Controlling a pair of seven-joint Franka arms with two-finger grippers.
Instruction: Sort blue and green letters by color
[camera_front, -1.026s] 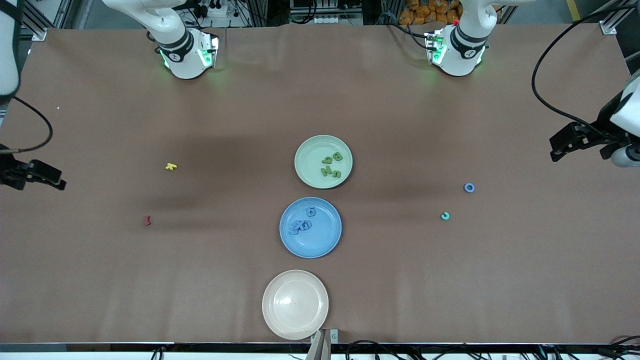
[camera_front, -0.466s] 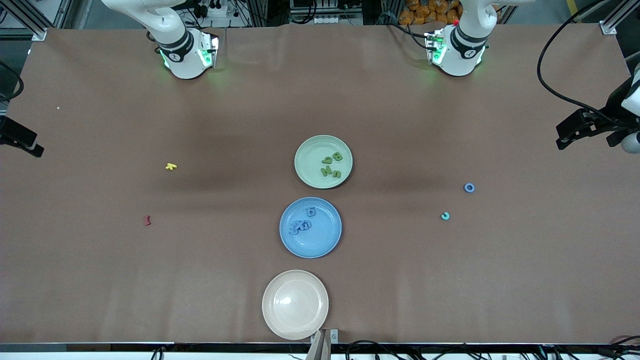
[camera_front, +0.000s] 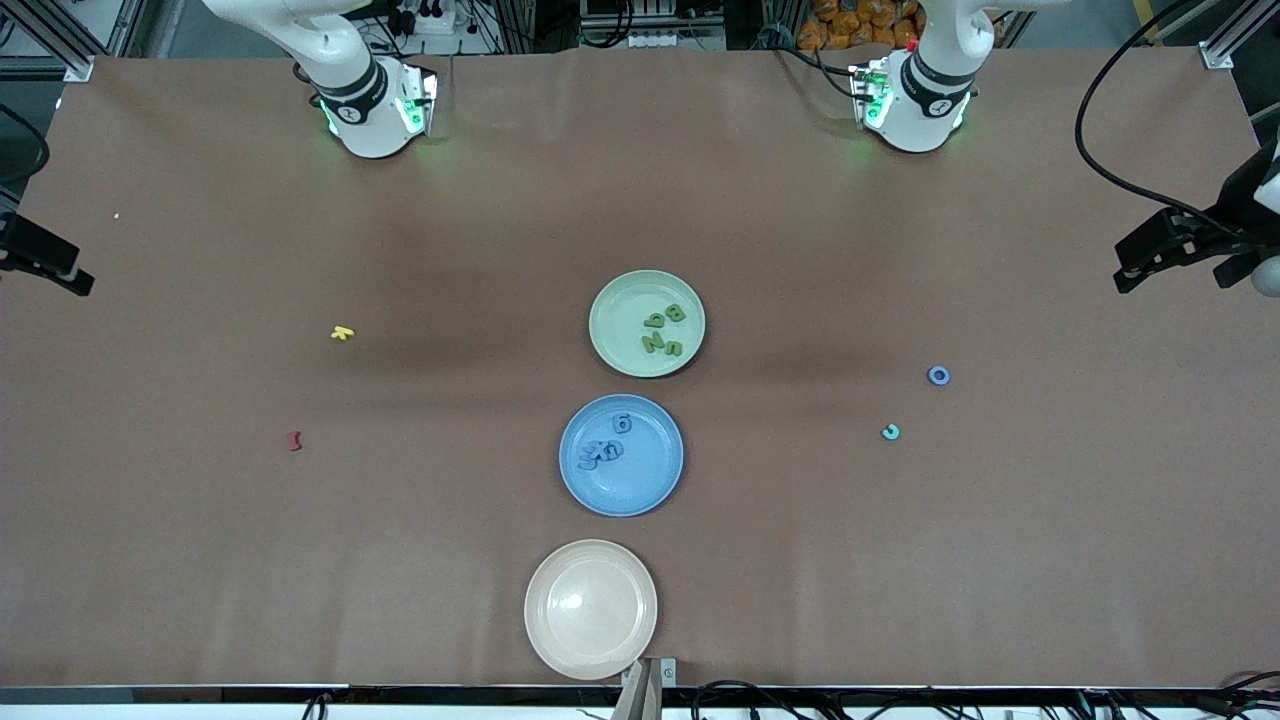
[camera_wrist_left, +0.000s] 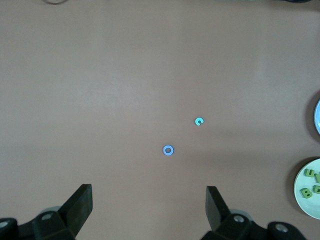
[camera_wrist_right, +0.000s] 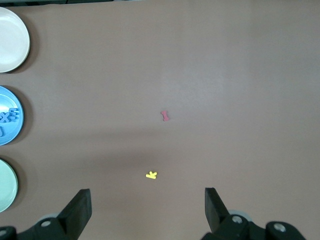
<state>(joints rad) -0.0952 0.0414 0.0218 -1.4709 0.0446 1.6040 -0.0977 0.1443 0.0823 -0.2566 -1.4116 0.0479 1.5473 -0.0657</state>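
Observation:
Several green letters (camera_front: 663, 331) lie in the pale green plate (camera_front: 612, 318). Several blue letters (camera_front: 603, 448) lie in the blue plate (camera_front: 645, 482). One blue ring-shaped letter (camera_front: 938, 375) (camera_wrist_left: 168, 150) lies loose on the table toward the left arm's end. My left gripper (camera_front: 1135, 268) (camera_wrist_left: 148, 194) hangs open and empty high over the table edge at that end, with the ring letter in its view. My right gripper (camera_front: 70, 278) (camera_wrist_right: 146, 196) hangs open and empty over the table edge at the right arm's end.
A teal hook piece (camera_front: 890, 432) (camera_wrist_left: 199, 121) lies beside the blue ring. A yellow piece (camera_front: 342, 333) (camera_wrist_right: 151, 175) and a red piece (camera_front: 295, 441) (camera_wrist_right: 165, 116) lie toward the right arm's end. An empty cream plate (camera_front: 590, 608) sits nearest the front camera.
Both grippers have drawn back toward the table's ends and toward the bases' side; the right one moved most. Nothing on the table has moved.

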